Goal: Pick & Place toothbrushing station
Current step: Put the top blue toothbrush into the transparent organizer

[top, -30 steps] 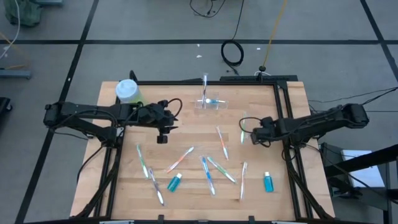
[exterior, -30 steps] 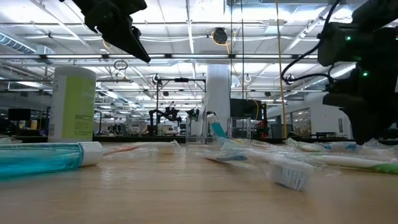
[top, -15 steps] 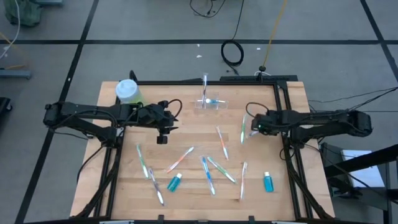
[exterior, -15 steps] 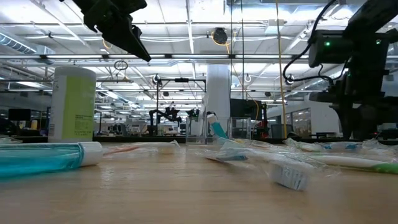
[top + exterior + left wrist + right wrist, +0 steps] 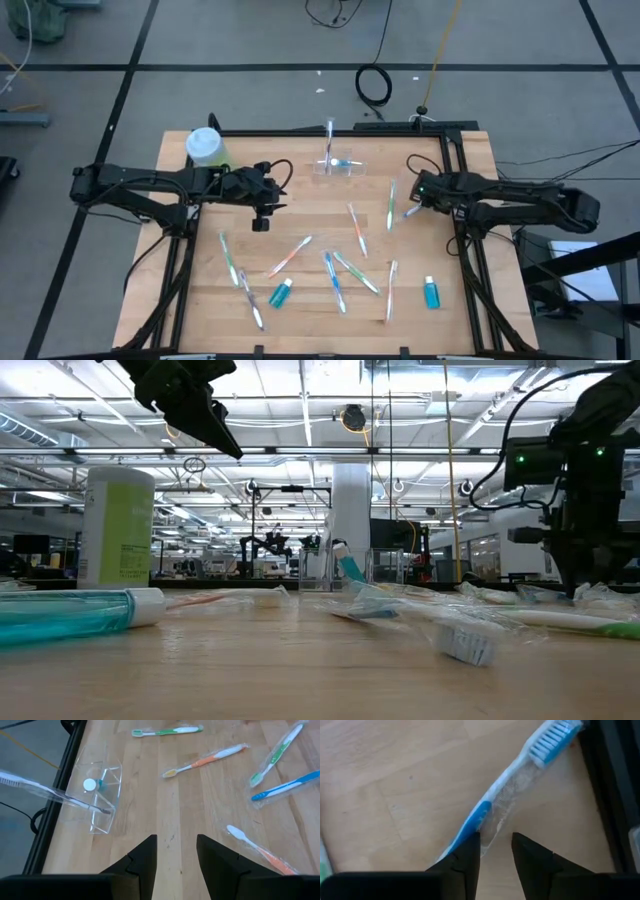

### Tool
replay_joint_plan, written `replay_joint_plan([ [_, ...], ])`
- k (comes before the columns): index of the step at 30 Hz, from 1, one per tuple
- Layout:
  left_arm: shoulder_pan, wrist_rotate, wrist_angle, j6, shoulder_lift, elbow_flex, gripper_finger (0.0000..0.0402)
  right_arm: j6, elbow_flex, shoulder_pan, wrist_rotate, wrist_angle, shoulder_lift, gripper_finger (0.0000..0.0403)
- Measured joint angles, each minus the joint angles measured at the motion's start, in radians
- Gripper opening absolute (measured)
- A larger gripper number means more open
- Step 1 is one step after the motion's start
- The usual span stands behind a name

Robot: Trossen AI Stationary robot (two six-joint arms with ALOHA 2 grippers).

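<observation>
1. Near edge of the bench: two small teal tubes with white caps, one left of centre (image 5: 281, 292), one toward the right corner (image 5: 432, 293). Several thin toothbrushes in crinkly clear wrappers lie scattered between them, e.g. a blue one (image 5: 333, 278) and an orange one (image 5: 290, 257).
2. Right gripper (image 5: 417, 196) is low over the right edge, fingers a narrow gap apart, holding nothing. The blue toothbrush (image 5: 507, 795) lies straight ahead of the fingertips, its handle running toward the gap, bristle head away from them.
3. Step in hand, by my reading: pick this brush. Best to straddle the stiff handle, not the loose film, which looks slippery and likely to crease out of the grip.
4. Left gripper (image 5: 175, 851) hovers mid-bench left, fingers moderately apart, empty.
5. Far edge: clear hard plastic holder standing upright, with one brush and one tube inside.
6. Far left corner: tall green bottle (image 5: 206, 148).
</observation>
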Motion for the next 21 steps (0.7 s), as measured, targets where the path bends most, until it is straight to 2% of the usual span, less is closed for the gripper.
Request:
replay_joint_plan([
  [6,0.0,0.0,0.0,0.0,0.0,0.0,0.0145,-0.028,-0.046,-0.026,-0.014,-0.004,0.002,0.0063],
  [11,0.0,-0.002,0.0,0.0,0.0,0.0,0.0145,-0.153,-0.047,-0.026,-0.01,-0.008,-0.018,0.001],
  [16,0.0,-0.002,0.0,0.0,0.0,0.0,0.0145,-0.233,-0.048,-0.019,0.012,0.024,-0.077,0.0006],
  [21,0.0,-0.002,0.0,-0.001,0.0,0.0,0.0145,-0.279,-0.051,0.034,0.036,0.058,-0.175,0.0001],
])
